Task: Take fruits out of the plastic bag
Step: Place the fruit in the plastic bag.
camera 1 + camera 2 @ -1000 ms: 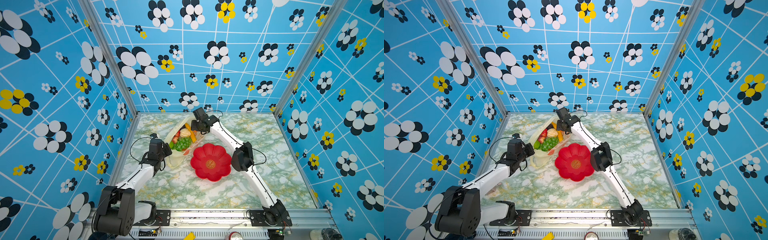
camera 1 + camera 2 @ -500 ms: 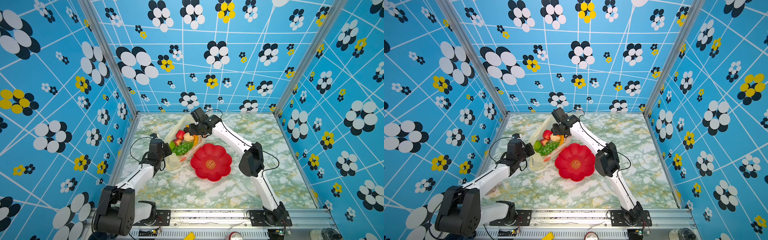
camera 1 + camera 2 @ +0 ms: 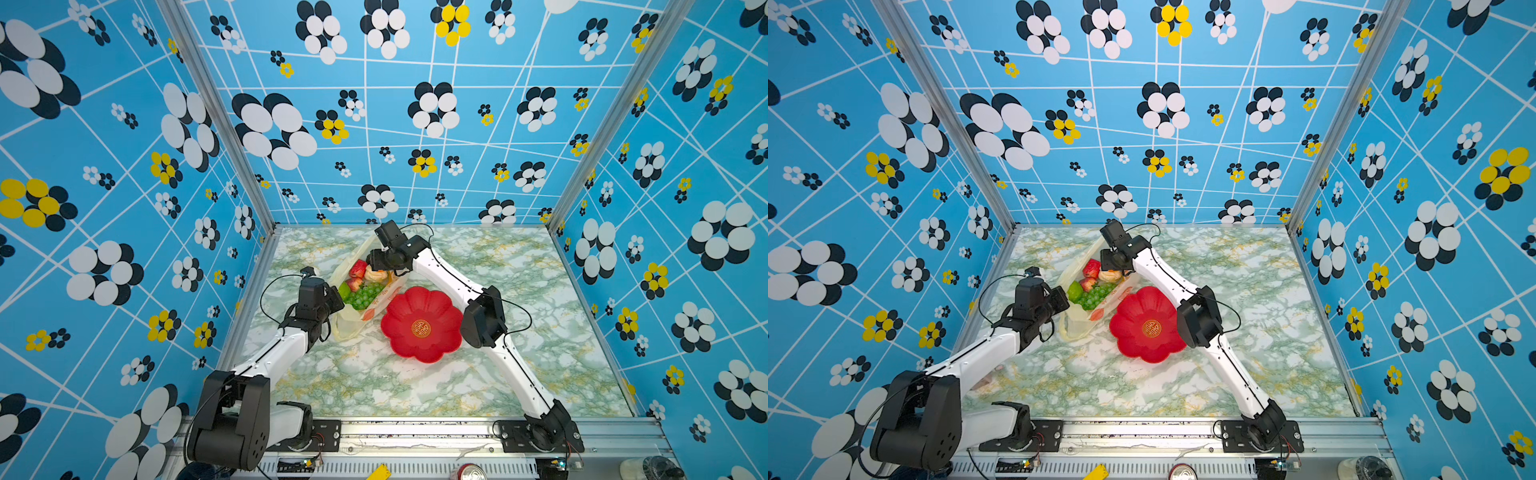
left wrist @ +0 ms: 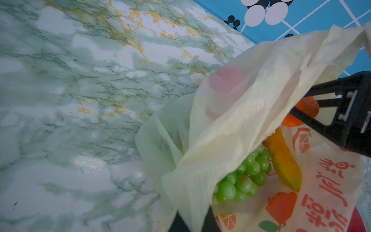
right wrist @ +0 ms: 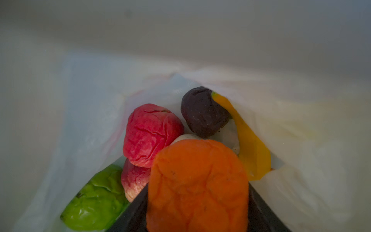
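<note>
None of the fruits are out yet; right gripper grasps the orange, lower centre, inside the bag; left gripper pinches its rim.

- The plastic bag is showing translucent pale yellow and carrying orange-red fruit prints and lettering.
- The grape bunch is showing light green; the banana, yellow-orange; the orange, orange; the strawberry, red; the dark purple piece, near-black purple; the bumpy green fruit, bright green.
- The plate is showing red with a gold emblem.
- The table is wearing green-white marbling with gold veins.
- The walls are showing blue, white lines and black-white-yellow flowers.
</note>
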Motion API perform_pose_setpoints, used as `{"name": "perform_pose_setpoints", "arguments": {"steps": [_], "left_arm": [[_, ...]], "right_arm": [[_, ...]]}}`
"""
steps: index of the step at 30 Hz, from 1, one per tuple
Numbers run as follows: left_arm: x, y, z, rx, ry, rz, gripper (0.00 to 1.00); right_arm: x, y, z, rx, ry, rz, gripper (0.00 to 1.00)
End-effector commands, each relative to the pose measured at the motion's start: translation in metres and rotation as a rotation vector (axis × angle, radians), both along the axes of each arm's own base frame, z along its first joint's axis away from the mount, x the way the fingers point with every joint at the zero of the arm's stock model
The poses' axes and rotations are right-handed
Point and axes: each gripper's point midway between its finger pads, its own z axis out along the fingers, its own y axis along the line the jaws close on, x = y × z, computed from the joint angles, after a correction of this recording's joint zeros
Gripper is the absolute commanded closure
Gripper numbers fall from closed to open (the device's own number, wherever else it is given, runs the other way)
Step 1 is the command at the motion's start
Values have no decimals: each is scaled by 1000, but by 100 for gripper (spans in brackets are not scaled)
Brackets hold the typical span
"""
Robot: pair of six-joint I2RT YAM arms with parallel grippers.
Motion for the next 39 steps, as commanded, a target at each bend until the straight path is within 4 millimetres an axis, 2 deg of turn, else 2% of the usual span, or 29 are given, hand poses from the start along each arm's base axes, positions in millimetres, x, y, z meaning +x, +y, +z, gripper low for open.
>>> {"name": "perform_pose_setpoints", "arguments": {"steps": [1, 6, 11, 14, 18, 23, 27, 32, 39], "left_arm": [[0, 1, -1, 22, -4, -7, 99], [-1, 3, -2, 29, 3, 2, 99], [-1, 2, -4, 27, 11, 1, 99], [0, 2, -4, 27, 10, 1, 99], [-1, 2, -3, 27, 10, 1, 99], [0, 3, -1, 30, 4, 3, 99], [-1, 2, -2, 27, 5, 0, 99], [-1, 1, -1, 23, 4, -3, 99], [-1, 1, 0, 21, -1, -6, 99]], "right_arm": [[-3, 14, -4, 41, 19, 56, 36], [-9, 25, 18, 88, -7, 112, 33], [-30, 31, 43, 127, -14, 192, 28], [-41, 39, 48, 141, -50, 254, 26], [-50, 47, 35, 77, -63, 312, 26], [-43, 34, 7, -36, -15, 239, 30], [-45, 31, 1, -56, -3, 230, 27], [-58, 43, 0, -48, -3, 266, 19], [-45, 47, -28, -61, 1, 208, 22]]}}
